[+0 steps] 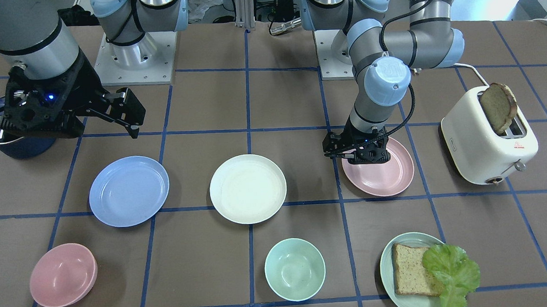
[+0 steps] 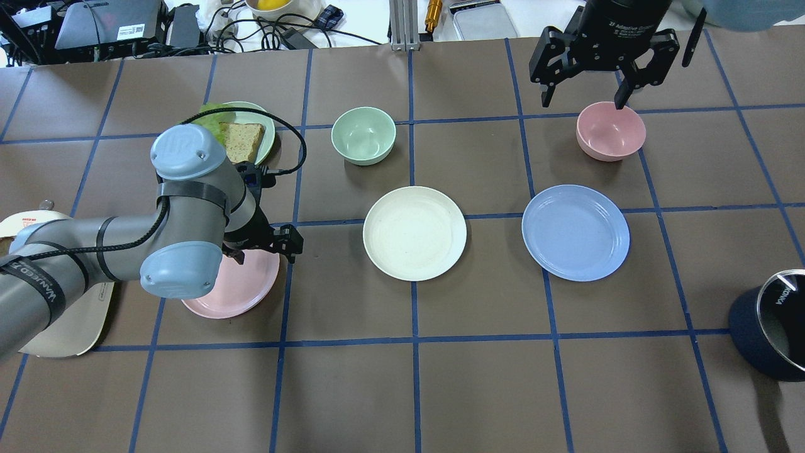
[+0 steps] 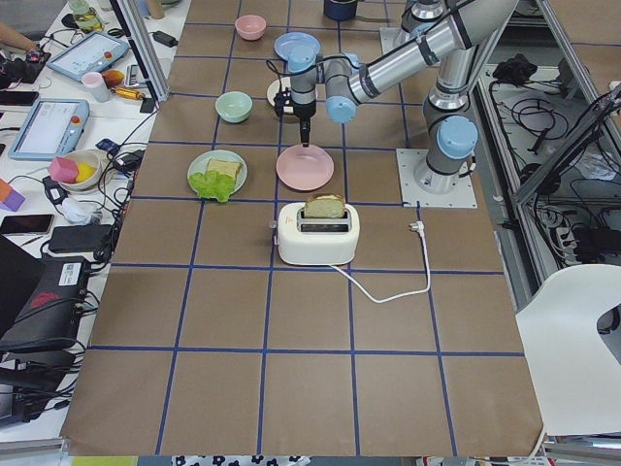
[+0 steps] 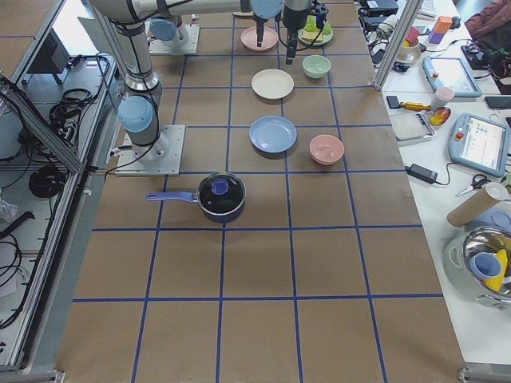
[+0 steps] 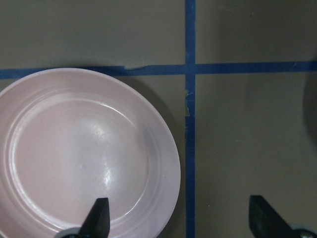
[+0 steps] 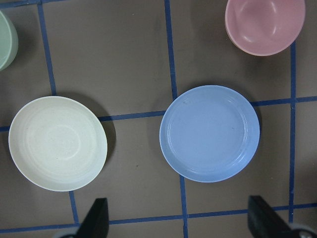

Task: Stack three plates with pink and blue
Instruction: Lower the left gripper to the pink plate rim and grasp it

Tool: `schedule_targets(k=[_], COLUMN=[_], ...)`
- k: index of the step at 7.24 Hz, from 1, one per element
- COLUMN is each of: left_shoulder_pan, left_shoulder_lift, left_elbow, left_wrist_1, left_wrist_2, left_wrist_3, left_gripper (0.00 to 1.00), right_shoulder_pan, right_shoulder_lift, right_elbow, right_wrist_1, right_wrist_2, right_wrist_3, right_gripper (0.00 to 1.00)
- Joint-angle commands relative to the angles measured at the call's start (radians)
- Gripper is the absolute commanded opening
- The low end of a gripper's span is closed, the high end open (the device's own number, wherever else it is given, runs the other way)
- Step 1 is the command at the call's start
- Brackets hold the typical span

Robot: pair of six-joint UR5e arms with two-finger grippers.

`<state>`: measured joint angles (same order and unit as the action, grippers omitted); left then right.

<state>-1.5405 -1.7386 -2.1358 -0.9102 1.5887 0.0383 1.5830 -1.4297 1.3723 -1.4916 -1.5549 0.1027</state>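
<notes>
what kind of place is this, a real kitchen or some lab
Most likely a robotics lab staged as a kitchen. The left arm and right arm are bolted to a table taped in a blue grid, tablets and cables crowd its edge, and the toaster looks like a prop.

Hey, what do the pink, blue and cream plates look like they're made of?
Round pastel pink plate: probably plastic, satin finish; only a soft, blurred highlight. Round light blue plate: likely the same plastic, matte, moulded concentric rings, no glare. Round cream-white plate: matte, faint dark specks, perhaps fibre-filled plastic; ceramic cannot be excluded.
</notes>
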Motion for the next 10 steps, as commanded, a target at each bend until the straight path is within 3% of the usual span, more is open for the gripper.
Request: schedule_targets(k=[1,2,3,5,6,8,10], left_shoulder_pan=[0.005,0.005,0.004,0.002,-0.004,-0.019,-0.079], left_shoulder_lift=[-0.039,-0.054,-0.067,-0.067,-0.064,-0.035,-0.025], left_elbow=[-0.019,-0.019,-0.019,-0.018,-0.018,-0.013,0.084], left_wrist_1=[0.03,0.034,0.048,0.053,0.071,0.077,0.048], left_wrist_2=[0.007,0.007,0.007,0.005,0.007,0.002,-0.021], left_wrist_3=[-0.004,-0.008,-0.009,-0.001,-0.001,-0.02,-0.137], left_gripper=[0.89,0.84,0.68,0.09,0.0,0.0,0.0], right_shoulder_pan=[-0.017,-0.017,-0.017,-0.049,-0.09,-0.179,-0.228], right_shoulder_lift=[0.0,0.0,0.0,0.002,0.005,0.011,-0.001], right_elbow=[0.002,0.004,0.004,0.005,0.011,0.065,0.175], right_wrist_1=[0.001,-0.001,-0.001,-0.016,-0.012,-0.018,-0.1], right_wrist_2=[-0.001,0.002,0.004,-0.001,-0.001,-0.001,-0.005], right_wrist_3=[-0.001,-0.001,-0.001,-0.099,-0.127,-0.217,-0.294], right_gripper=[1.0,1.0,1.0,1.0,1.0,1.0,1.0])
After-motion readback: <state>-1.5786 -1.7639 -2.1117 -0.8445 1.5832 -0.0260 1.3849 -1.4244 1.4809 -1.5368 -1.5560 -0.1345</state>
